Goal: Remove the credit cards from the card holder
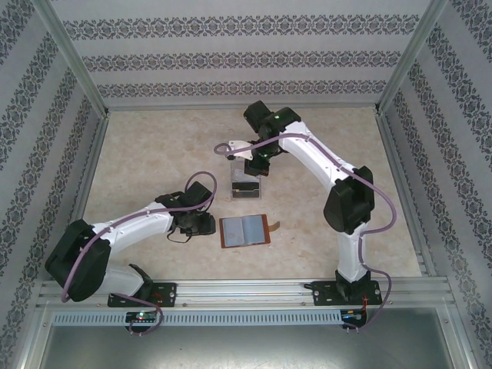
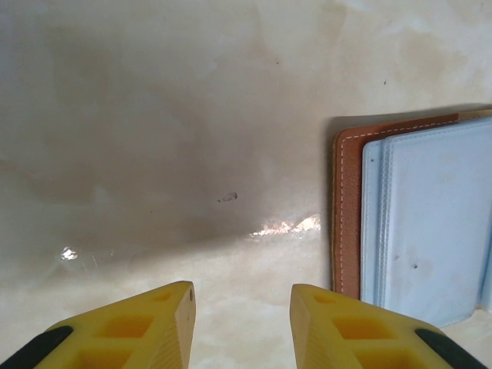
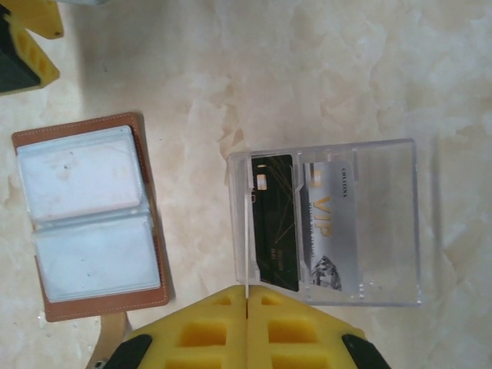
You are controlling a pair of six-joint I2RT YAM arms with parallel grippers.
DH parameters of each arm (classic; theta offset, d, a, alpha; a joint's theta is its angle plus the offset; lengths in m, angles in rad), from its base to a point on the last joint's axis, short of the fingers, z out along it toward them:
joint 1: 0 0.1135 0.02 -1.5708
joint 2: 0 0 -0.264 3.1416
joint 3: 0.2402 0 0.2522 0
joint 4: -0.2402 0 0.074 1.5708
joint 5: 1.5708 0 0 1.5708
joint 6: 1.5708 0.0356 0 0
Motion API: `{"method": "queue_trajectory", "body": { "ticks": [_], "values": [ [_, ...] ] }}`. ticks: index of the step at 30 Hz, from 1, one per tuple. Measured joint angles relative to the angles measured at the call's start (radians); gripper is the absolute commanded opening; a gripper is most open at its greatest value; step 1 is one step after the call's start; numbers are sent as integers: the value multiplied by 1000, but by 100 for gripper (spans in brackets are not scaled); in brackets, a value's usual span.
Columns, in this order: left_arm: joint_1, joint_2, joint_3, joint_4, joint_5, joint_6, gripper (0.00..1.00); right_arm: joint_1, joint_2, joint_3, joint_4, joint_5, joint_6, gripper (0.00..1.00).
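**Card Transfer: Status at the Tray**

The card holder (image 3: pixel 88 223) lies open and flat on the table (image 3: pixel 346 77), lining upward, on the near side between the two arms. Both bluish-grey pockets look flat, and no card edge shows in either. Spread this way, each pocket faces up for access from above.

Just beyond the holder, and apart from the leather, stands the clear tray (image 3: pixel 388 223). A dark card (image 3: pixel 274 231) and a silver card (image 3: pixel 330 223) marked VIP sit side by side in its near and middle compartments. The far compartment is bare. The dividers keep the cards separate.

The right gripper (image 3: pixel 246 330) hangs over the tray with its fingers pressed together. A thin card shows pinched between them, seen edge-on from this angle.

The left gripper (image 2: pixel 242 323) sits low beside the holder's left edge — fingers apart, holding nothing, clear of the leather. That station suits pinning the holder down while the other arm draws a card.

Judgement: extraction appears complete or nearly so, since the visible pockets hold nothing.
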Motion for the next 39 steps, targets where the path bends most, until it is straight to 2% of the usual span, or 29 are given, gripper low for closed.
{"method": "queue_trajectory", "body": {
  "ticks": [14,31,34,36,39],
  "values": [
    [12,-30,-13,0,1,-15,38,0,241,274,-115,95,-119,5],
    [13,-30,-19,0,9,-18,38,0,340,298,-130,89,-144,7],
    [13,-30,-19,0,9,-18,38,-1,340,281,-113,76,-141,11],
    [13,-30,-19,0,10,-18,38,-1,340,273,-106,71,-138,20],
    [13,-30,-19,0,12,-18,38,-1,340,269,-102,71,-124,25]
  ]
}}
